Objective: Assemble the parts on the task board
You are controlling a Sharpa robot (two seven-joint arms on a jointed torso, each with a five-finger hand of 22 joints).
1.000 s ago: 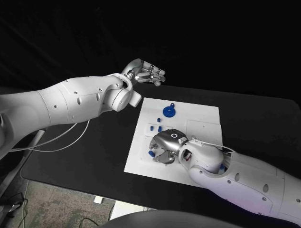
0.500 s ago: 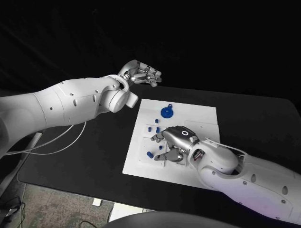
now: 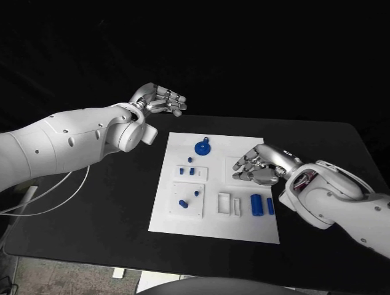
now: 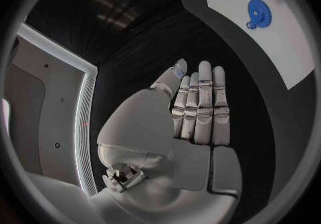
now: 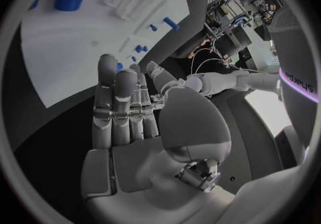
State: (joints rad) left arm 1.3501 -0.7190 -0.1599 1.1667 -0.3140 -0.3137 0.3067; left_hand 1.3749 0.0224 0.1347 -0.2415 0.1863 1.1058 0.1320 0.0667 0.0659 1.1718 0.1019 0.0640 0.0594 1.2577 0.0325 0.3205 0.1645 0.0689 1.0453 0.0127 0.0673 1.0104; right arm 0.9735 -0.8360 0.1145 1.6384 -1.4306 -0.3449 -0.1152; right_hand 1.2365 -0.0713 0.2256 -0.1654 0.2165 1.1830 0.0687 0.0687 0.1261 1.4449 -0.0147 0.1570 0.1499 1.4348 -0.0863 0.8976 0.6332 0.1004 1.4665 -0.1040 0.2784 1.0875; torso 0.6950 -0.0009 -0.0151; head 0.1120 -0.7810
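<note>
The white task board (image 3: 214, 221) lies in the middle of the black table. A round blue part (image 3: 202, 147) sits near its far edge, with small blue pieces (image 3: 188, 171) just before it. Two more small blue pieces (image 3: 188, 200) rest on a raised white square, and two blue cylinders (image 3: 262, 205) lie side by side near the front right. My right hand (image 3: 261, 165) hovers over the board's right part, fingers curled towards the thumb and holding nothing; its palm (image 5: 134, 128) is bare. My left hand (image 3: 160, 99) is raised beyond the board's far left corner, its flat fingers (image 4: 200, 103) holding nothing.
White slotted fixtures (image 3: 229, 204) stand on the board beside the cylinders. Black table surface (image 3: 106, 203) stretches left of the board and behind it (image 3: 319, 135). A loose white cable (image 3: 44, 196) hangs off the table's left side.
My right hand has lifted off the board's near-left area and swung over to its right side, uncovering the cylinders and fixtures. The whole view has shifted; the left hand stays raised.
</note>
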